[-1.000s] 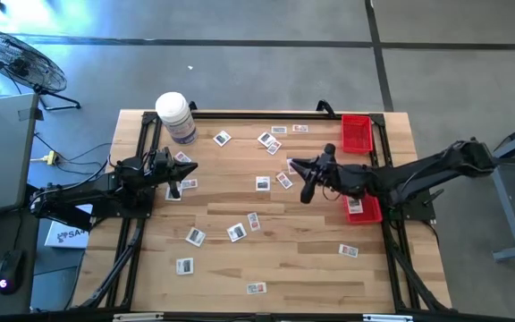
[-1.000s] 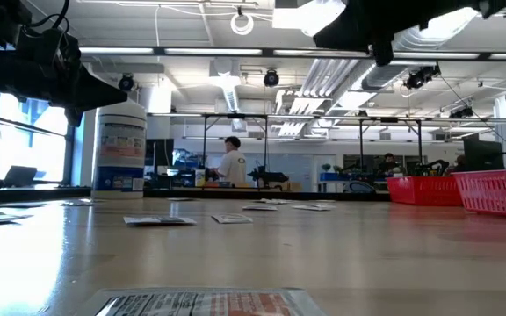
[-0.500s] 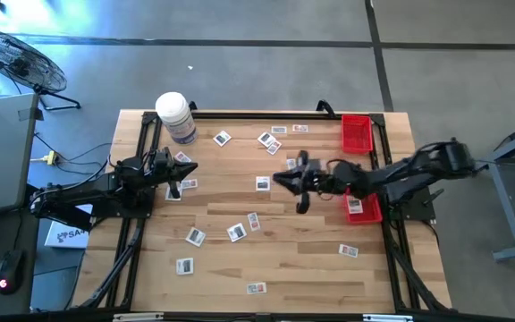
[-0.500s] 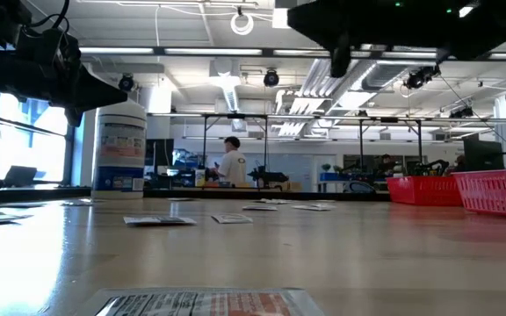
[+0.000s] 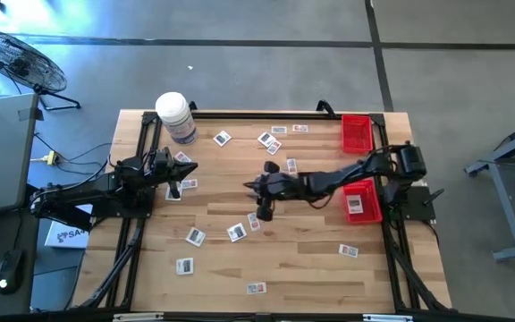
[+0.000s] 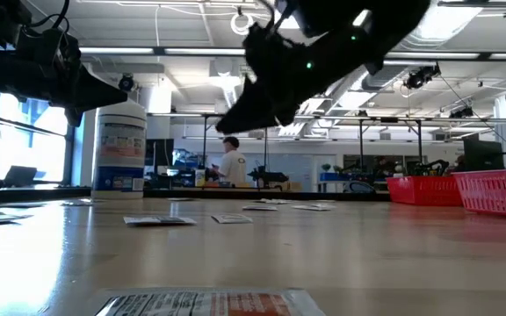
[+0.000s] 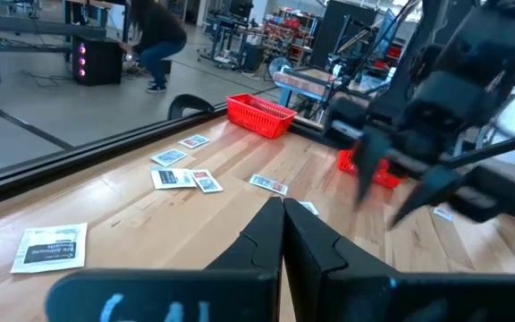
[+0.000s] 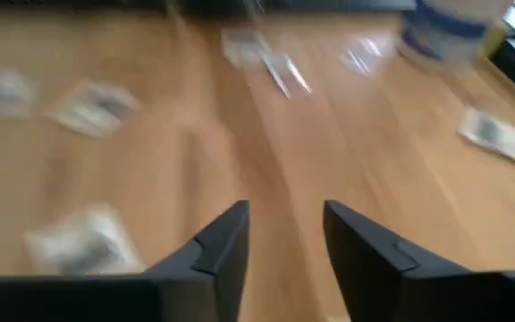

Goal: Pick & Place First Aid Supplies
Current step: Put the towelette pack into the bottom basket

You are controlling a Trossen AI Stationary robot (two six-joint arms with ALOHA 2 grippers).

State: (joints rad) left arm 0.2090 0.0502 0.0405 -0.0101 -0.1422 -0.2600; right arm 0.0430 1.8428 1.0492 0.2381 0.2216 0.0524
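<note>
The right gripper (image 5: 259,199), jaws partly open and empty, hangs over mid-bench; the nearest packet (image 5: 254,221) lies just below it, toward the front edge. The left gripper (image 5: 182,177) waits closed.

This is a robotics lab set in a large open industrial hall. The wooden surface (image 5: 266,259) sits in a black metal frame on a bare grey concrete floor (image 5: 240,63), with a standing fan (image 5: 12,58) on that floor beyond the surface's far left corner. Past the surface, the low view shows exposed ceiling ducts (image 6: 323,88), strip lights, long workbenches crowded with equipment and a person (image 6: 232,163) standing at one. A computer mouse (image 5: 5,284) lies on a desk left of the surface.
</note>
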